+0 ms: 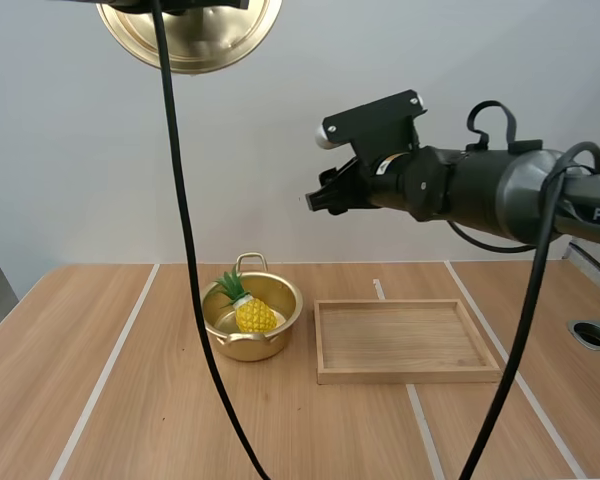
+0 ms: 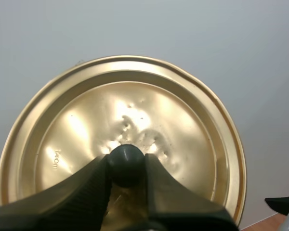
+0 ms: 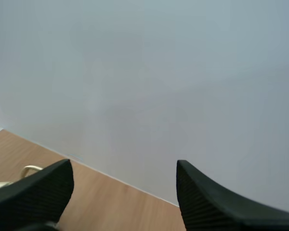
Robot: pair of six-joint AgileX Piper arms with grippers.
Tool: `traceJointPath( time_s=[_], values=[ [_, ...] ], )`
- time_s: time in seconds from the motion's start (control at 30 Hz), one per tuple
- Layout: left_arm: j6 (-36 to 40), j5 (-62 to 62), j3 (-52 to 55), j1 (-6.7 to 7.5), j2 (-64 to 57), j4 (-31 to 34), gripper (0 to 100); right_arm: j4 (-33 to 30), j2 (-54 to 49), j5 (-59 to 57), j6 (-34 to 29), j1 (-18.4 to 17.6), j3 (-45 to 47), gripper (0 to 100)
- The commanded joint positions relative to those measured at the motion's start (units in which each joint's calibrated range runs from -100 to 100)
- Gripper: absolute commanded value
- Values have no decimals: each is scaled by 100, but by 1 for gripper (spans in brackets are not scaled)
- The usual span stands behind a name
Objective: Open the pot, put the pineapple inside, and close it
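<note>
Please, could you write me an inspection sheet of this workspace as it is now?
Surface: wooden table with pale stripes and a round hole near its right edge.
Job's things: pot open, pineapple lying inside; lid held high in the air.
Clutter: wooden tray beside the pot, apart from it.
Grippers: left gripper shut on the lid's knob; right gripper open, raised above the table, holding nothing.
Surroundings: plain pale wall behind the table.

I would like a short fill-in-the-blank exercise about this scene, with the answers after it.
The pineapple lies ____ the pot.
The left end effector grips the ____.
The right end effector is ____, not shut.
In the high view, the wooden tray stands to the ____ of the pot.
Answers: inside; lid; open; right.
</note>
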State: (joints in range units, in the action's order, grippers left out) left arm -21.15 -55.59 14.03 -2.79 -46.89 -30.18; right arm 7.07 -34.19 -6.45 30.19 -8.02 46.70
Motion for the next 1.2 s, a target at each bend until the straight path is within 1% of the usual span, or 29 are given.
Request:
traceJointPath(
  time_s=[0.0,0.17,0.33,0.4,0.6,0.8,0.83,0.9,0.93,0.97,1.17],
  values=[
    [51,131,-51,12,-10,-66,0,204,-307,-253,7,199,42,100],
    [51,131,-51,12,-10,-66,0,492,-586,-971,-23,572,42,100],
    [51,131,-51,12,-10,-66,0,549,-810,-1372,-154,883,42,100],
    [51,131,-51,12,-10,-66,0,549,-859,-1544,-221,931,42,100],
    [51,131,-51,12,-10,-66,0,549,-992,-2059,-230,932,42,100],
    [51,131,-51,12,-10,-66,0,408,-1140,-2067,-230,932,42,100],
    [51,131,-51,12,-10,-66,0,297,-1140,-2125,-230,932,42,85],
    [51,131,-51,12,-10,-66,0,161,-1140,-2279,-230,932,42,35],
    [51,131,-51,12,-10,-66,0,116,-1140,-2345,-230,932,42,1],
    [51,131,-51,12,-10,-66,0,89,-1157,-2367,-230,932,42,0],
    [51,131,-51,12,-10,-66,0,78,-1539,-2404,-254,932,42,0]
  ],
)
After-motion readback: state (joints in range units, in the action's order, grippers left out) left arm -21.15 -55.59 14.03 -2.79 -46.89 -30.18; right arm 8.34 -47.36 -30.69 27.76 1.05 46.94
